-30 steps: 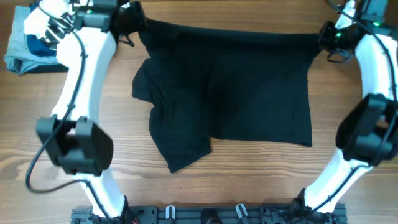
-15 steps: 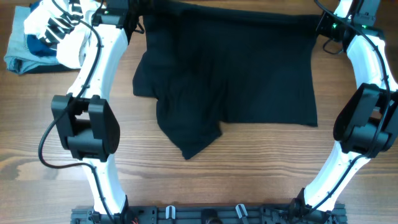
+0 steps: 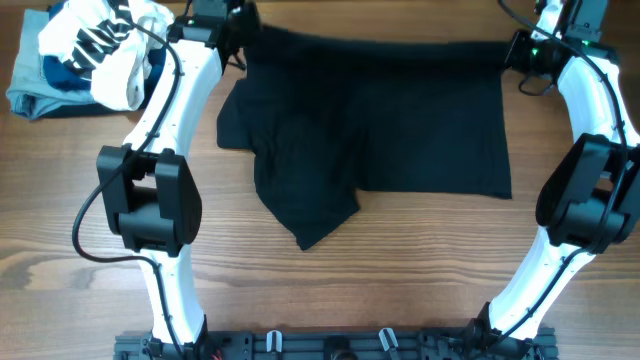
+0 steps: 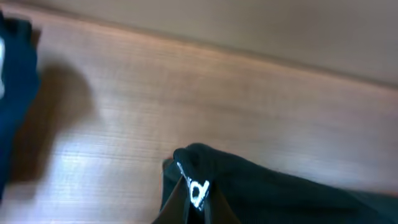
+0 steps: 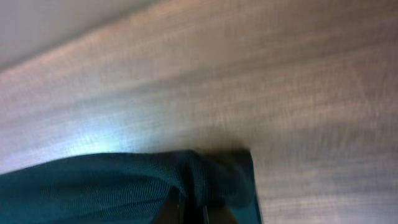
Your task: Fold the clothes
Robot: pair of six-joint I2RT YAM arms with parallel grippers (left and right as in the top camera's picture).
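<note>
Black T-shirt (image 3: 400, 120) stretches between left hand (image 3: 240, 30) and right hand (image 3: 512, 50), each pinching one corner.

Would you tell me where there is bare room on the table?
Bare wood: near edge below the black T-shirt, and left of the left arm below the garment pile. Crowded: far edge, where left claw and right claw grip it.

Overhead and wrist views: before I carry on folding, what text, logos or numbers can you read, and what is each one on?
White garment with black lettering, overhead view: large black letters, too creased and blurred to read.
Black soft-fabric T-shirt, left wrist view: small white mark on a bunched fold, perhaps a single letter like "d"; too partial to read.
Right wrist view: no text.
No other words, numbers or signs are visible.
</note>
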